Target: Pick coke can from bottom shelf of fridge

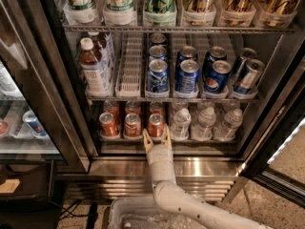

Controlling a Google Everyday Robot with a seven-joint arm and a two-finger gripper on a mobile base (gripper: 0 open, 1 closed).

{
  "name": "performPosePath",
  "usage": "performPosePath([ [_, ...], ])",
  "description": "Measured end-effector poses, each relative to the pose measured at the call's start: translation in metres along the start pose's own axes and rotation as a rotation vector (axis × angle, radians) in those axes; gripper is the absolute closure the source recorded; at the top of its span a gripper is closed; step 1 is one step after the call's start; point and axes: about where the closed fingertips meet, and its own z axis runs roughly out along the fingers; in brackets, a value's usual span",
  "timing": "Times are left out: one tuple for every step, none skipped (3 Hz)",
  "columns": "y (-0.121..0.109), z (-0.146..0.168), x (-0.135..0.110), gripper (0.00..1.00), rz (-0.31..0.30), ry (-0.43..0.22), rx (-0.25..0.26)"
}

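The fridge (43,80) stands open in front of me. Its bottom shelf (167,140) holds three lanes of red-orange coke cans at the left and clear water bottles (205,123) at the right. The front coke cans sit side by side; the rightmost one (155,124) is directly ahead of my gripper (157,138). The gripper is open, its two tan fingers (147,141) reaching up to the shelf's front edge, one on each side of that can's base. It holds nothing.
Blue Pepsi cans (187,76) and a brown drink bottle (91,67) fill the rack above. The shiny steel sill (119,167) lies under my wrist. A neighbouring glass-fronted cooler (24,128) stands left, the open door's frame (276,142) right.
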Motion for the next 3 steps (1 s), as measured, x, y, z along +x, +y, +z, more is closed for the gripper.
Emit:
performPosePath([
  [-0.003, 0.009, 0.000, 0.31, 0.006, -0.007, 0.016],
  [-0.008, 0.019, -0.002, 0.31, 0.010, -0.019, 0.035],
  [-0.012, 0.025, -0.003, 0.38, 0.016, -0.024, 0.048],
])
